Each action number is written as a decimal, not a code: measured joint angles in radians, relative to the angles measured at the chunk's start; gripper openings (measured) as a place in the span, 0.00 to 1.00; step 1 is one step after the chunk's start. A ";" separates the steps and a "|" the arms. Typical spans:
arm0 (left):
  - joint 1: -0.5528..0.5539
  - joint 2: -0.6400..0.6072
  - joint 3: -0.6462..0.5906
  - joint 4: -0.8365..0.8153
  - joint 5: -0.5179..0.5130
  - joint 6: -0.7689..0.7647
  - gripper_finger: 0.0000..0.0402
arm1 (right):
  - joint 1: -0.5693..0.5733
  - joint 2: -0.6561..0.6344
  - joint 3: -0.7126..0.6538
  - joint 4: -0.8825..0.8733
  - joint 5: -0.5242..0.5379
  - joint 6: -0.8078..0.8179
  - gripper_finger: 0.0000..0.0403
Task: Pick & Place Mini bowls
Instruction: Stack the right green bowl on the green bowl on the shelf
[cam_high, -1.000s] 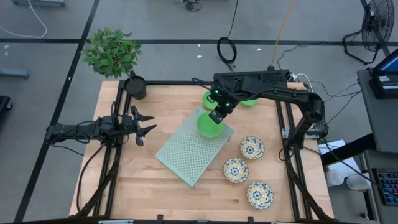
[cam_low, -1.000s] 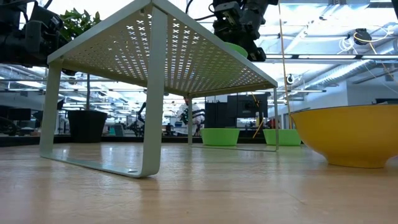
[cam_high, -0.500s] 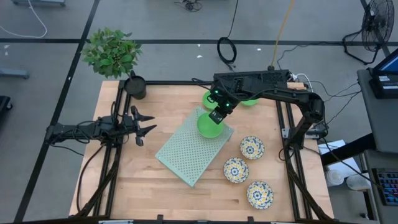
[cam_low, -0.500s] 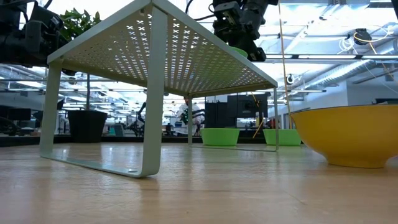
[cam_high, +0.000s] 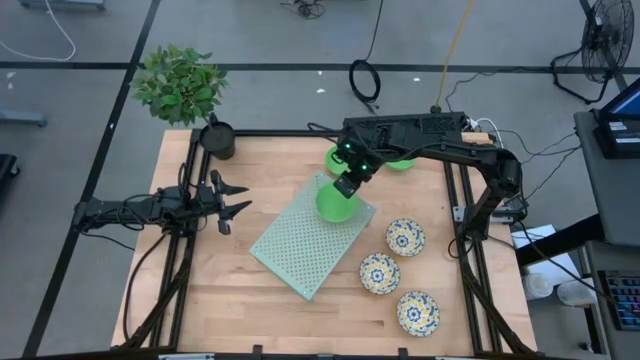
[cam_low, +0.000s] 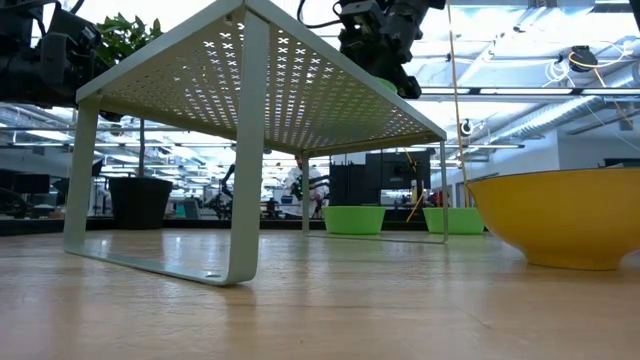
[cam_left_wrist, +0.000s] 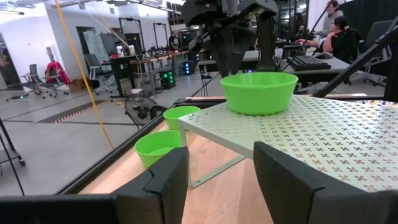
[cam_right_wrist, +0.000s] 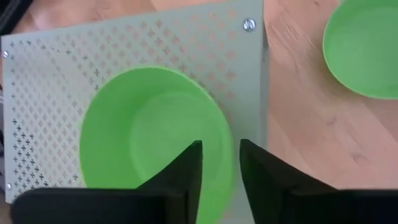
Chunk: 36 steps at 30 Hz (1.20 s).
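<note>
**Fig.: Green mini bowl on the raised rack, right end effector at its rim**

We see the plain bright-green round mini bowl sitting upright on the far corner of the pale green perforated metal rack, which stands on legs above the wooden bench. The right end effector is directly over the bowl's rim; in the right wrist view its two dark fingers stand a little apart, straddling the rim w/ one finger inside and one outside. They are opening and have let go of the wall.

Two more green mini bowls rest on the bench beyond the rack, just beside each other. Three floral-patterned mini bowls w/ yellow outsides lie in a loose diagonal row on the bench, on the right arm's side of the rack.

The left end effector waits near the bench's left edge, fingers apart, holding nothing.

Handling (our judgement): the bowls look light, rigid and smooth-walled, prob. plastic or glazed, so slippery. No handle, so the rim is the only purchase: one finger in, one out, approx. vertical approach. A shallow pinch may let the bowl swing or tilt; on the perforated top it could slide near the edge if nudged.
</note>
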 joint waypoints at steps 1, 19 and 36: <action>0.000 0.000 0.000 0.000 0.000 0.000 0.45 | -0.001 0.000 0.000 0.007 -0.001 0.000 0.27; 0.000 0.000 0.000 0.000 0.000 0.000 0.45 | -0.083 -0.127 0.001 -0.012 0.003 -0.019 0.30; 0.000 0.000 0.000 0.000 0.000 0.000 0.45 | -0.117 -0.356 0.001 -0.113 0.197 -0.046 0.30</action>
